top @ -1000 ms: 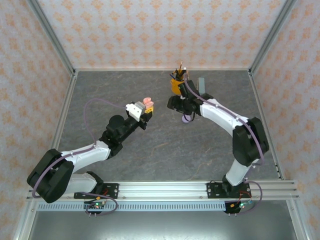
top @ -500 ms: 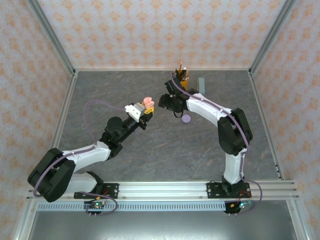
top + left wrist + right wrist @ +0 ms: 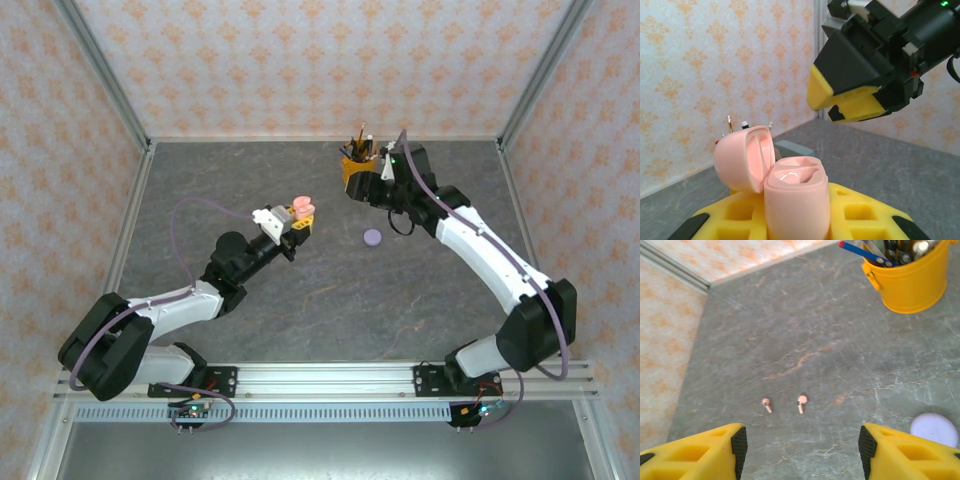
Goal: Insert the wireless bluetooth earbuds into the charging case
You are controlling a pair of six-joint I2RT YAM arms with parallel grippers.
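On the grey table point(image 3: 330, 290), a yellow pen cup point(image 3: 352, 165) stands near the raised right gripper point(image 3: 800, 452), whose jaws are held wide apart with nothing between them. The left gripper point(image 3: 298, 213) is clamped on a pink charging case point(image 3: 796, 197), its lid open and its wells seemingly empty, as seen from the left wrist. A lilac case point(image 3: 373, 237) lies on the table. Two pink earbuds point(image 3: 801, 403), made out from the right wrist, lie loose side by side. No insertion is judged done.

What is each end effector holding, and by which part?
The left end effector grips the pink case by its base, lid open. The right end effector is open and empty.
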